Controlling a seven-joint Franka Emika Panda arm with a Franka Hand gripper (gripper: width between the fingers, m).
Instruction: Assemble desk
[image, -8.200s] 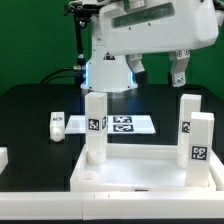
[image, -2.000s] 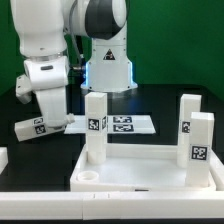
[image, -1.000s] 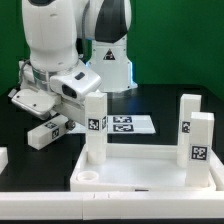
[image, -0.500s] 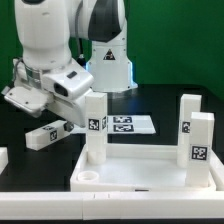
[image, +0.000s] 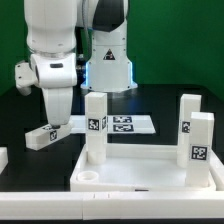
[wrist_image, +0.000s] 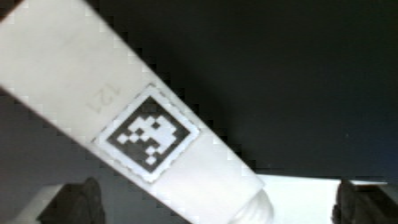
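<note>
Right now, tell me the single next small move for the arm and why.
Probably close the fingers on the loose leg. The tool sits low over that leg, whose tag fills the wrist view, and the socket at the panel's near corner looks empty. The fingers are still open.

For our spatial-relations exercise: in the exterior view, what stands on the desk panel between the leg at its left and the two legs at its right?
Nothing: the exterior view shows the desk panel bare between the left leg and the right legs.

the exterior view faces the arm from across the table, low and fairly near. the wrist view looks down past the gripper, close on the tagged leg both views share.
</note>
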